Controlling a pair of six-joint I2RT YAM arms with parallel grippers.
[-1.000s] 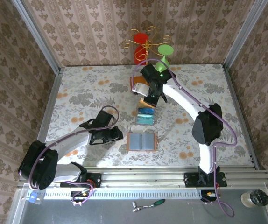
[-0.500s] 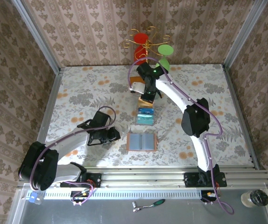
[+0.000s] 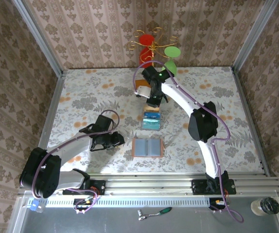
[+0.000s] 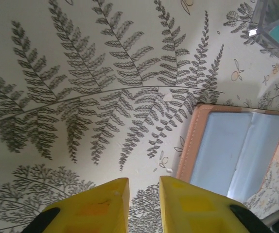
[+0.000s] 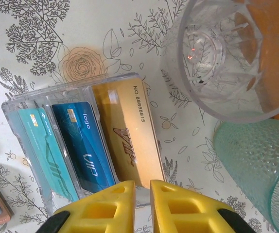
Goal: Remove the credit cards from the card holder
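Top cam first: the card holder [image 3: 148, 147] lies open and flat on the table [image 3: 81, 97], lining up. Your left gripper [image 3: 120, 141] is just off its 9 o'clock side. The clear tray [image 3: 150, 120] sits near the holder at its 12 o'clock, and your right gripper [image 3: 153, 103] is over the tray's 12 o'clock end.

Left wrist cam: your yellow fingers [image 4: 100, 204] are parted by a narrow gap with nothing in it, above bare tablecloth. The holder is at 3 o'clock, spread open with the grey-blue lining showing.

Right wrist cam: the jaws are cracked a sliver apart and nothing is visibly pinched. The credit cards [image 5: 83, 145] stand side by side in the tray. The teal card [image 5: 44, 150] is at 9 o'clock, then a blue one, then the gold card [image 5: 127, 131]. Its near end is right at your fingertips [image 5: 115, 194], and I can't tell if they touch. A clear glass [image 5: 217, 58] is at 1 o'clock and a teal glass [image 5: 256, 165] at 4 o'clock.
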